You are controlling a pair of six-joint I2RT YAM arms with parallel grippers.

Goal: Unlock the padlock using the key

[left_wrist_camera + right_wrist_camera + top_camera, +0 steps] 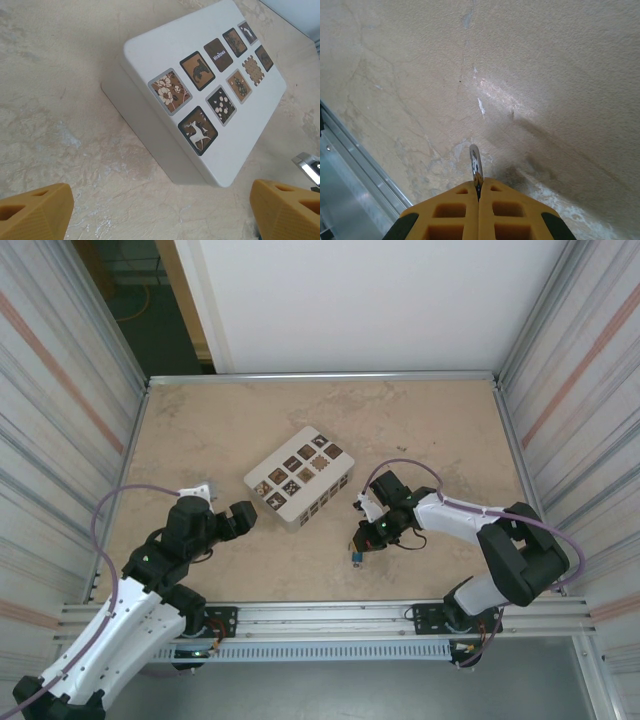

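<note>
The padlock (356, 560) is a tiny blue block at the tip of my right gripper (362, 545), low over the table near its front edge. In the right wrist view my right gripper (478, 186) is shut, and a thin pale metal loop (475, 162) sticks out from between the yellow fingers; the blue body is hidden there. My left gripper (243, 518) is open, its yellow fingers (35, 210) wide apart with only bare table between them, just short of the white box. The small shiny metal seen past its right finger is farther off, at my right gripper; I cannot tell where the key is.
A white box (299, 476) with dark patterned squares lies mid-table between the arms, its near corner (220, 175) close ahead of the left gripper. Aluminium rails (355, 155) edge the table front, and striped walls close in both sides.
</note>
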